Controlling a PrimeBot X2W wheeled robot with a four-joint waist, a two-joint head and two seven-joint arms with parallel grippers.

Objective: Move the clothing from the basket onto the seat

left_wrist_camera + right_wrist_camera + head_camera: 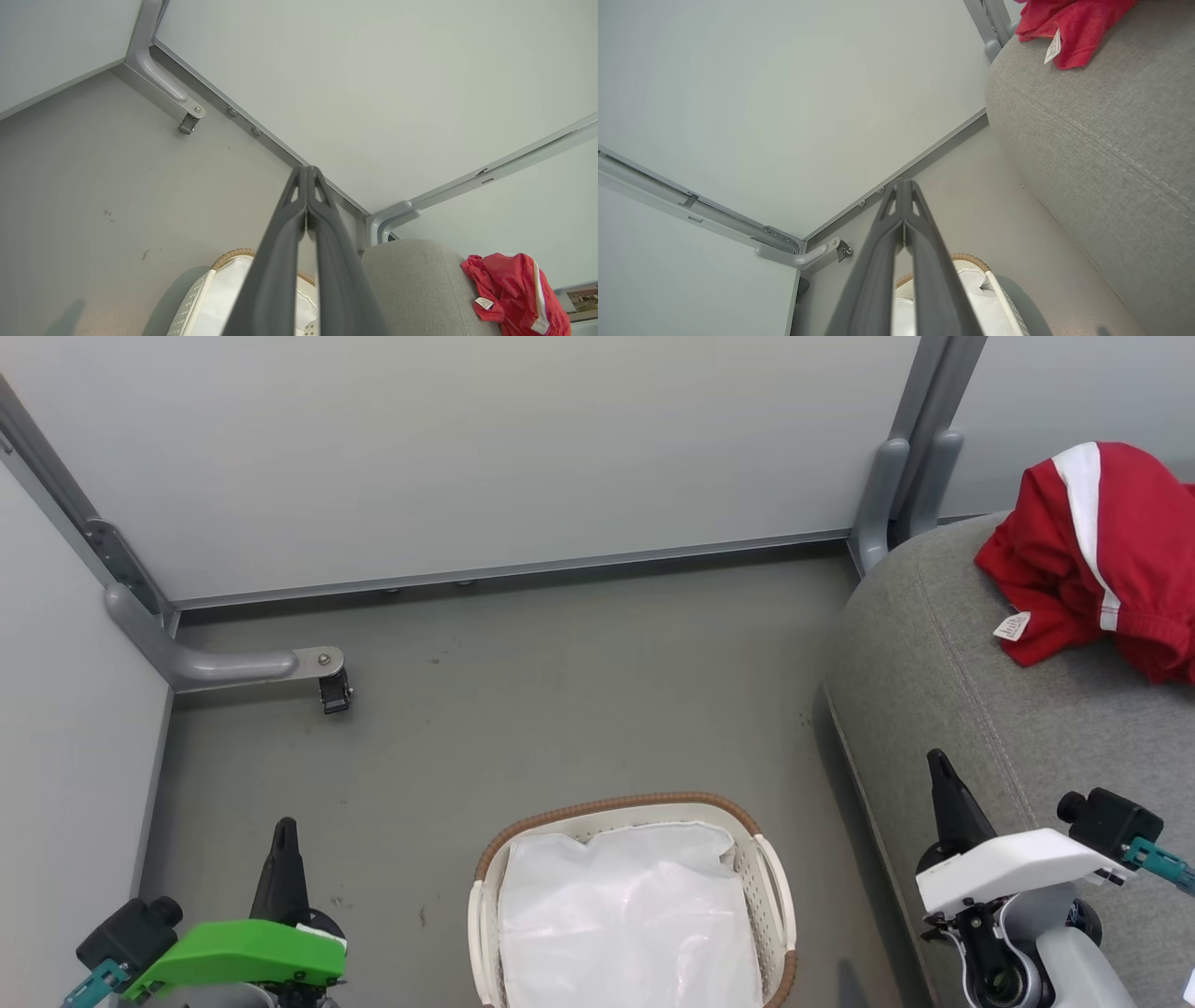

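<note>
We note the clothing (pixel 1111 560) lying on the seat (pixel 980 709), at the far right of the head view. It is a rumpled red heap with a broad white stripe running down it. A small white tag (pixel 1012 625) hangs at its near left edge, resting on the grey fabric. The heap runs past the right edge of the head view, so we cannot say how far it extends.

The basket (pixel 616 805) stands on the grey floor (pixel 560 691), low in the middle of the head view and just left of the seat's rounded edge, apart from it. Its brown woven rim curves around the far side. We see a glossy white liner (pixel 625 915), creased, covering its inside.

The left gripper (pixel 307 170) sits at the lower left of the head view, under a green cover and left of the basket. In the left wrist view we see its two dark fingers pressed together along their tips, with nothing between them.

The right gripper (pixel 903 184) sits at the lower right of the head view, under a white cover and over the near part of the seat. In its own wrist view the fingers meet at the tips, likewise closed on nothing.

Behind the floor we record pale wall panels (pixel 467 448) in grey metal frames, and a curved metal bracket (pixel 243 665) at the left corner.
</note>
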